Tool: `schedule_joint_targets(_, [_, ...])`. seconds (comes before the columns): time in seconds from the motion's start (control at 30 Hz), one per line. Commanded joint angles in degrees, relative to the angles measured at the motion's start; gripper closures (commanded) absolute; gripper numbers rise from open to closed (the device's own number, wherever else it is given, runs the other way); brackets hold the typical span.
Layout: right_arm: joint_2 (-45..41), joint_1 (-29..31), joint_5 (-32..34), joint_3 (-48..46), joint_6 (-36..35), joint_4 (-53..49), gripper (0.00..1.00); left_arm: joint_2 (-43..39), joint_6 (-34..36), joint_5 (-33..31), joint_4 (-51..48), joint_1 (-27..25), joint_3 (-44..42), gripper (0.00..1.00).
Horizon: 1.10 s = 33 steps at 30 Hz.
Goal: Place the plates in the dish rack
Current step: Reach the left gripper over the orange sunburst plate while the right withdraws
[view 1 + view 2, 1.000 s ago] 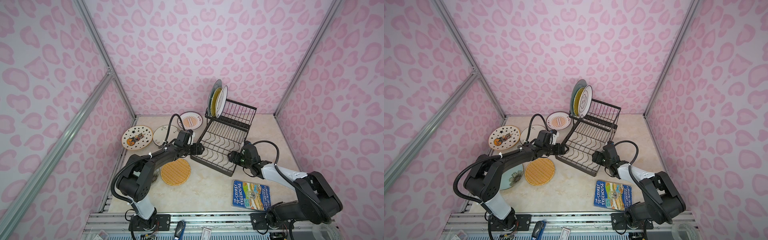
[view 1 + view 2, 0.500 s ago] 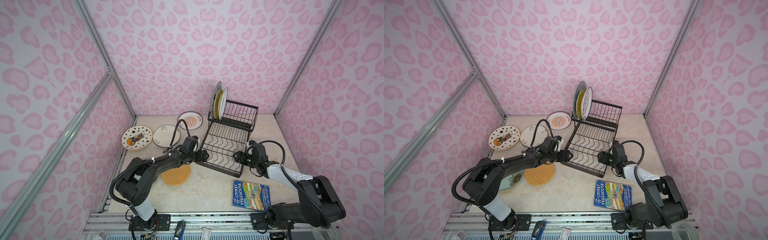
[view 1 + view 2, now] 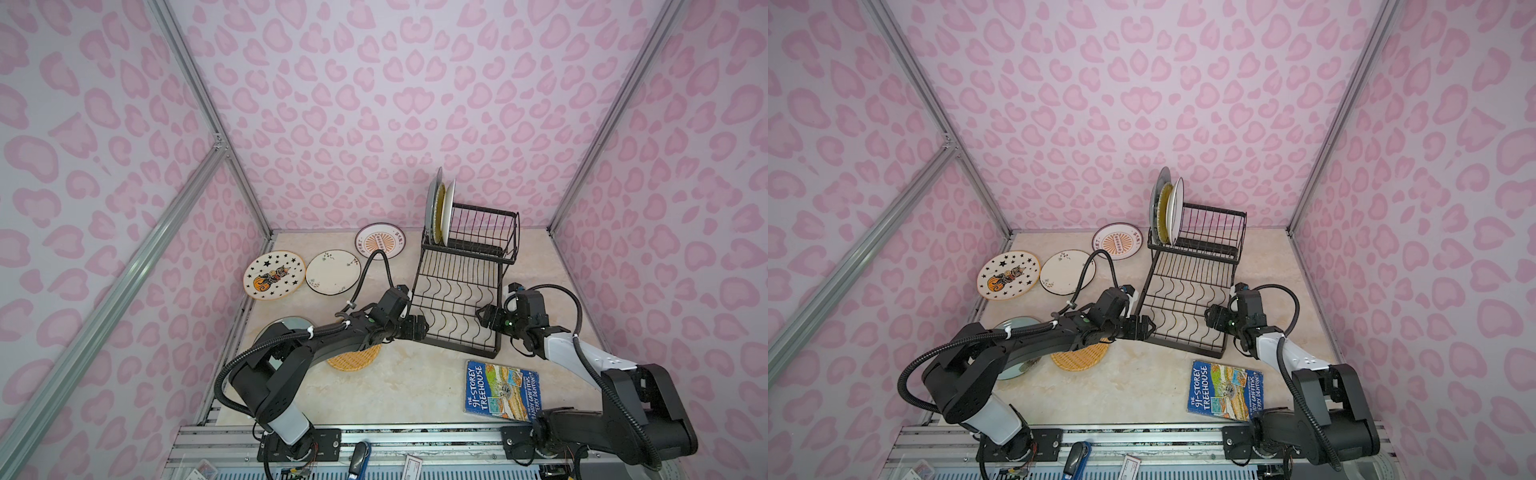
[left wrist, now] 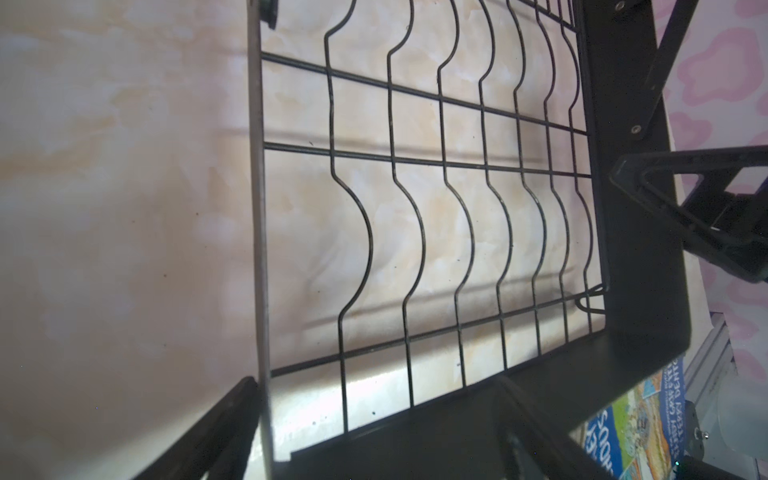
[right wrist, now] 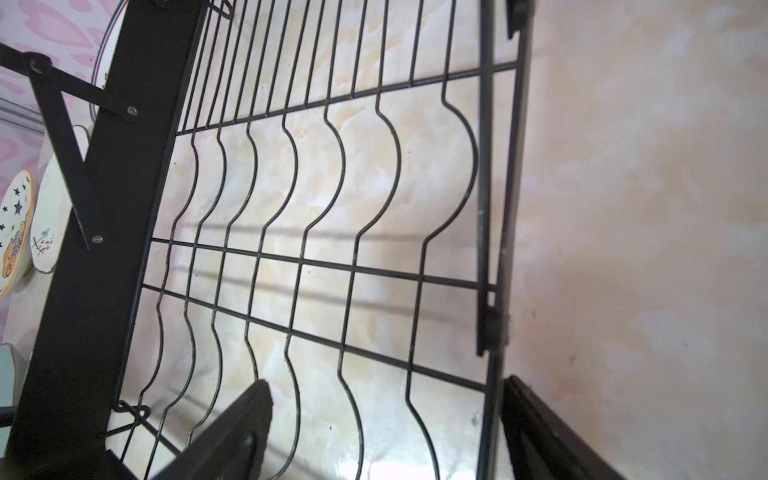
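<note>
Grippers | I read left gripper and right gripper both spread wide, straddling opposite side rims of dish rack | plates: three upright in raised basket, four flat on table.

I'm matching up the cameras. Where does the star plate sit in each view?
Both top views: star plate flat on the table, just left of the sprig plate.
Left wrist: not in it.
Right wrist: partly seen beyond the dish rack's black side bar, beside that plate.
Shared landmark: the dish rack.
</note>
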Motion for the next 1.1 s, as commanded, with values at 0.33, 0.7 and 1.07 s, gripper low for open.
schedule_joint_targets(0.33, [-4.43, -3.95, -0.57, -0.19, 1.88, -1.93, 0.13, -9.66, -2.92, -7.18, -6.68, -1.22, 3.90, 0.05])
schedule_joint_targets(0.7, [-16.32, -3.26, 1.38, 2.44, 4.43, -7.04, 0.03, -28.98, -6.65, -8.51, -19.37, 9.42, 5.86, 0.03])
schedule_joint_targets(1.07, [-28.51, 19.74, 15.15, 1.61, -5.67, -1.76, 0.03, -9.61, -25.80, -0.37, -10.90, 21.63, 12.71, 0.08])
